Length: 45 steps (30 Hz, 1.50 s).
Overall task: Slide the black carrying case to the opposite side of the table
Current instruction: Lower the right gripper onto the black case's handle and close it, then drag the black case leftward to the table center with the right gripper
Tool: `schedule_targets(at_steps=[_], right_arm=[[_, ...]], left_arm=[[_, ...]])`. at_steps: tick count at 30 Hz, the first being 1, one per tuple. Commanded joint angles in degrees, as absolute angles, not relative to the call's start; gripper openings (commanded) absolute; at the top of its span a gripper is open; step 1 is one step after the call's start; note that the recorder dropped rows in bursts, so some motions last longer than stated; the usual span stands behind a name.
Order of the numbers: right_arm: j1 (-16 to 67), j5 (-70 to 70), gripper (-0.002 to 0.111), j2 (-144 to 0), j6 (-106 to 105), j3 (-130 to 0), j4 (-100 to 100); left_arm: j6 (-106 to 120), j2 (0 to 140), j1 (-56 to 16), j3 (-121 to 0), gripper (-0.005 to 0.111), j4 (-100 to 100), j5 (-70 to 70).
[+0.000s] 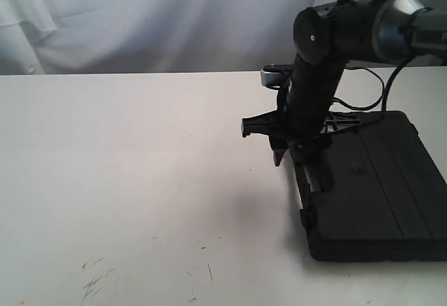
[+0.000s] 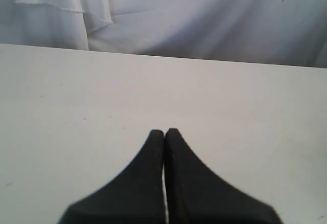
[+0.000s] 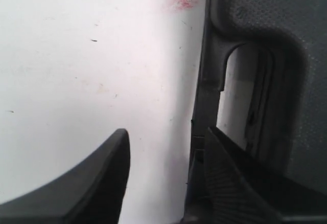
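Observation:
The black carrying case [image 1: 377, 187] lies flat on the white table [image 1: 140, 166] at the right side, its handle edge facing left. My right gripper [image 1: 269, 145] hangs open at that handle edge. In the right wrist view the right gripper [image 3: 166, 132] has one finger over bare table and the other finger over the case's handle bar [image 3: 207, 81], beside the handle opening of the case [image 3: 301, 55]. My left gripper [image 2: 164, 131] is shut on nothing over bare table [image 2: 76, 106]. It does not show in the exterior view.
A white curtain [image 1: 140, 19] hangs behind the table's far edge. Dark scratch marks [image 1: 94, 281] lie near the front left. A red smear [image 3: 181, 0] sits on the table close to the case's edge. Black cables [image 1: 363, 89] trail behind the right arm.

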<state>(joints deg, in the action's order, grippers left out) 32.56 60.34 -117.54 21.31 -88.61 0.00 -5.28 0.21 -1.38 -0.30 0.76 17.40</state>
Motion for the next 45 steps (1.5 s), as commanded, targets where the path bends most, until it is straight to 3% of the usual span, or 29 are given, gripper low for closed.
schedule_targets(at_steps=[1,30,33,41,45], right_arm=[[32.98,59.9,0.043,-118.66,24.12,-88.84,-1.3],[32.98,61.57,0.043,-121.77,25.94,-86.15,-4.39],[32.98,61.57,0.035,-121.87,25.94,-86.15,-2.54],[33.02,61.18,0.0,-121.87,24.8,-86.15,0.37],[34.4,60.47,0.0,-121.87,24.8,-86.15,1.98]], left_arm=[[-5.43,0.0,-1.24,0.0,0.0,0.53,16.78],[-5.43,0.0,-1.24,0.0,0.0,0.53,16.78],[-5.43,0.0,-1.24,0.0,0.0,0.53,16.78],[-5.43,0.0,-1.24,0.0,0.0,0.53,16.78],[-5.43,0.0,-1.24,0.0,0.0,0.53,16.78]])
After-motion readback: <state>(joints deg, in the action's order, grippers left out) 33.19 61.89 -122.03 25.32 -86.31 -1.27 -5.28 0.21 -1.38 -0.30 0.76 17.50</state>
